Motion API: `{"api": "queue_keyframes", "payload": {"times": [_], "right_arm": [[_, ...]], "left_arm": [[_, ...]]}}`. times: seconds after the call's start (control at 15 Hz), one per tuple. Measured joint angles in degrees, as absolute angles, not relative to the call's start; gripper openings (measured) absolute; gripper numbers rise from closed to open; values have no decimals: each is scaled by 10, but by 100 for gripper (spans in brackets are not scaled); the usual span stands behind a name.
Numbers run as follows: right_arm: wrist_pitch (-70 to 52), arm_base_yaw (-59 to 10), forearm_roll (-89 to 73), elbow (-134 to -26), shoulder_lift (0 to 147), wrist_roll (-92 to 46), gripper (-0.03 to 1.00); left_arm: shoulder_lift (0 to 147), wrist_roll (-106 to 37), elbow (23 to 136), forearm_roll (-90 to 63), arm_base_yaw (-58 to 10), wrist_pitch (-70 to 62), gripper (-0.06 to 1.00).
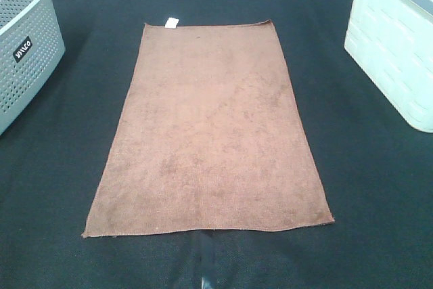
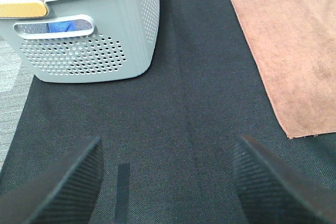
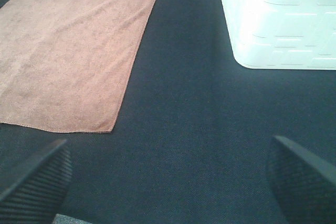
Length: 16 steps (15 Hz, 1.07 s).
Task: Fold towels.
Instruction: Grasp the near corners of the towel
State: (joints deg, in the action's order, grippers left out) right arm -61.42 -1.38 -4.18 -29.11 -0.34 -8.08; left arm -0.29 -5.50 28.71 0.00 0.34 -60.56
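Note:
A reddish-brown towel (image 1: 208, 137) lies flat and fully spread on the black table cover, long side running away from me, with a small white tag (image 1: 172, 23) at its far short edge. Neither gripper shows in the exterior high view. In the left wrist view my left gripper (image 2: 168, 182) is open and empty over bare black cloth, with the towel (image 2: 291, 40) off to one side. In the right wrist view my right gripper (image 3: 170, 179) is open and empty, apart from the towel's near corner (image 3: 79, 51).
A grey perforated basket (image 1: 24, 45) stands at the far left; it also shows in the left wrist view (image 2: 89, 40) with something blue inside. A white bin (image 1: 396, 45) stands at the far right, also in the right wrist view (image 3: 278, 19).

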Motion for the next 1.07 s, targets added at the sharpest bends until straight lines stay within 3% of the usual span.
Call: {"api": "queue_keyframes", "payload": {"times": [1.07], "right_arm": [[-614, -14, -42, -291, -3, -81, 94]], "left_arm": [[-3, -55, 287, 0, 3, -606, 67]]}}
